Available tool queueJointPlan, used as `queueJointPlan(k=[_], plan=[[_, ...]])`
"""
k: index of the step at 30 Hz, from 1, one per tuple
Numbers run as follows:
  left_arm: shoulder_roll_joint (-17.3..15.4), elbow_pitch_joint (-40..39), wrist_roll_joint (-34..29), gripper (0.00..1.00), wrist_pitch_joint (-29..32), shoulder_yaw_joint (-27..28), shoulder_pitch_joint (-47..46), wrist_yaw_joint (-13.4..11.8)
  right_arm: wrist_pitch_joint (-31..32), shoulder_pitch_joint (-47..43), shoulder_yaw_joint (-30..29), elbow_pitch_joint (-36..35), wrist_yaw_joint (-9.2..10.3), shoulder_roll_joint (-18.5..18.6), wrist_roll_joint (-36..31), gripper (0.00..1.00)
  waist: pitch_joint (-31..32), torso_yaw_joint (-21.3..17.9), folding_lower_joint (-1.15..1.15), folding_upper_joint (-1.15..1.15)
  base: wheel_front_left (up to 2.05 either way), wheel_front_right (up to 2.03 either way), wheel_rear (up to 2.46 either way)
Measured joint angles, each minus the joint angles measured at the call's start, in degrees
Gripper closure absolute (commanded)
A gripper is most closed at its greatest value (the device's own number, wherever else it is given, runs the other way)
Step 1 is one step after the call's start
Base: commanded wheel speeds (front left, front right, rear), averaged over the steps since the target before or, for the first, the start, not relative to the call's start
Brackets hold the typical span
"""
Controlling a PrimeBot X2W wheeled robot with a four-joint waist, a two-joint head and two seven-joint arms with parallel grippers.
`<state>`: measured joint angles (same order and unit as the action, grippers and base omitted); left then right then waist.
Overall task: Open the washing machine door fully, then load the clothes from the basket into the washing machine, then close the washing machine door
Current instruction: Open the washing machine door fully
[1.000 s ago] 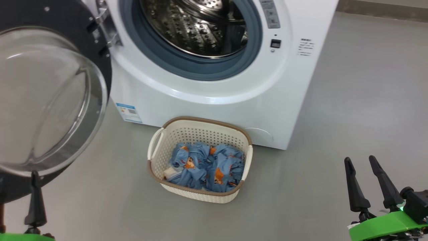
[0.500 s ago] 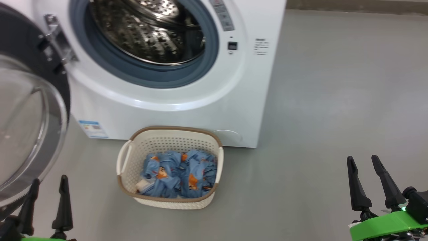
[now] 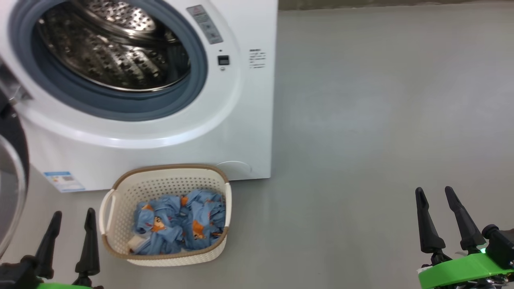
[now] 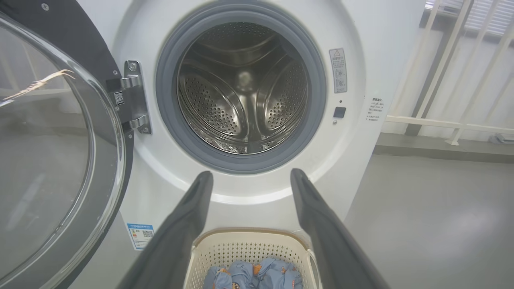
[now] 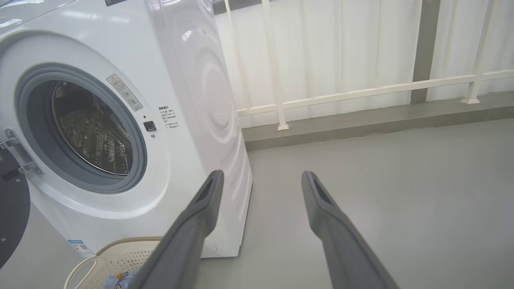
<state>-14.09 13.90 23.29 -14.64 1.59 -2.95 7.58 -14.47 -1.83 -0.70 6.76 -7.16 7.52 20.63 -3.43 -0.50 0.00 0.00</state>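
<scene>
Both pairs of jaws stand spread wide, released, with nothing between them. The left gripper (image 3: pixel 74 211) hangs low before the machine's (image 3: pixel 241 120) front left corner, and in its wrist view its fingers (image 4: pixel 188 224) point at the machine's front, below the opening. The right gripper (image 3: pixel 434 188) hangs well off to the machine's right, over bare floor (image 3: pixel 381 120), apart from everything.

The door (image 4: pixel 60 140) is swung out to the machine's left on its hinge (image 4: pixel 132 96), glass bowl bulging away from the machine. The machine's mouth stands uncovered, showing the ring (image 3: pixel 192 92) and the steel drum (image 4: pixel 245 88) inside.

The basket (image 3: pixel 168 167) sits on the floor right at the machine's foot, below the opening. Whether its back rim touches the machine cannot be told. The clothes (image 3: pixel 180 220) lie bunched in the basket, blue with orange figures, a white patch at the side farther from the machine.

A blue label (image 3: pixel 64 181) sits low on the machine's front, toward its left. A white railing (image 5: pixel 341 94) runs behind the machine and off to its right
</scene>
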Motion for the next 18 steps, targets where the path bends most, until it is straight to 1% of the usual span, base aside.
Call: queueJointPlan(k=[4,8,18], plan=[[0.58,-1.09,0.00,0.00,0.00,-0.80,1.02,0.00,0.00,-0.05,-0.02,0.00,0.00,0.01,0.00,0.00,0.34,-2.20,0.00,0.00,0.00,0.00,0.00],[0.68,-1.36,0.00,0.00,0.00,-0.90,1.20,0.00,0.00,-0.47,-0.16,-0.02,0.00,0.02,-0.01,0.00,0.72,-3.32,0.00,0.00,0.00,0.00,0.00],[0.92,-2.12,0.02,0.00,0.00,-1.25,2.01,0.00,0.00,-1.34,-0.58,0.09,0.00,0.02,-0.01,0.00,1.44,-4.20,0.00,0.00,0.00,0.00,0.00]])
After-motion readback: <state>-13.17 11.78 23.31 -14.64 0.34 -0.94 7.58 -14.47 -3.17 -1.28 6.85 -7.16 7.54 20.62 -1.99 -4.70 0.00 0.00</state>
